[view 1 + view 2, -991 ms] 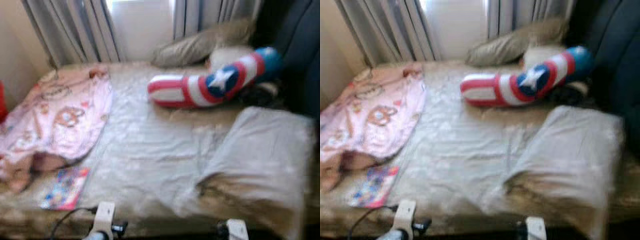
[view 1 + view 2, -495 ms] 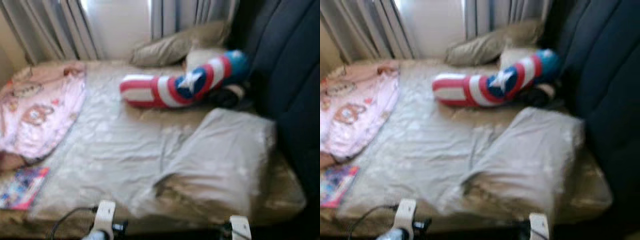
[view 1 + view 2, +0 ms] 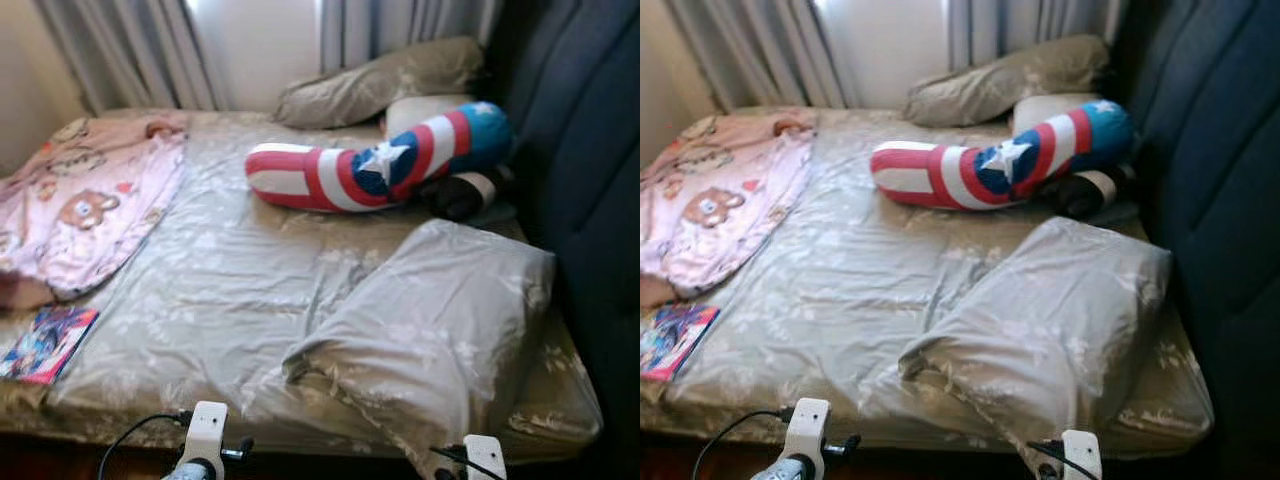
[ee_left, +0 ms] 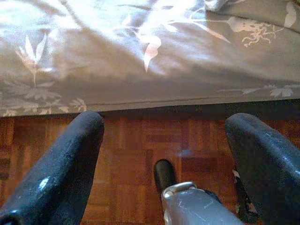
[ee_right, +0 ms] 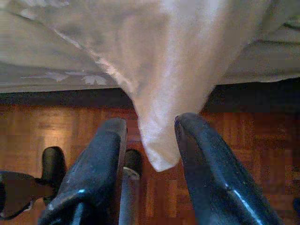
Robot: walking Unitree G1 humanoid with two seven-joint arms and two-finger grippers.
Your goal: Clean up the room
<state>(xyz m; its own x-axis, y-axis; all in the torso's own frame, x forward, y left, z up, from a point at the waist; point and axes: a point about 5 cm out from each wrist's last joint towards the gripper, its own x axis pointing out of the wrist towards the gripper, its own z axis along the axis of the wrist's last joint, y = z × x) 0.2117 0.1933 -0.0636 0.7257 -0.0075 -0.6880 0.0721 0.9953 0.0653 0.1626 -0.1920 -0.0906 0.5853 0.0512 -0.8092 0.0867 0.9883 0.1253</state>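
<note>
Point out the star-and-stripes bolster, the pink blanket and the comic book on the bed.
star-and-stripes bolster (image 3: 345, 178): left eye view, on a red stripe near its middle.
pink blanket (image 3: 85, 205): left eye view, on its bear print.
comic book (image 3: 47, 343): left eye view, on the middle of its cover.

Both arms hang low; left end effector spread wide, right end effector narrowly parted.

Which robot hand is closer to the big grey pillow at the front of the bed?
Right. The right gripper hangs below the pillow's overhanging corner, which dangles between its fingers. The left gripper hangs over the wooden floor by the bed's edge, off to the pillow's left.
</note>
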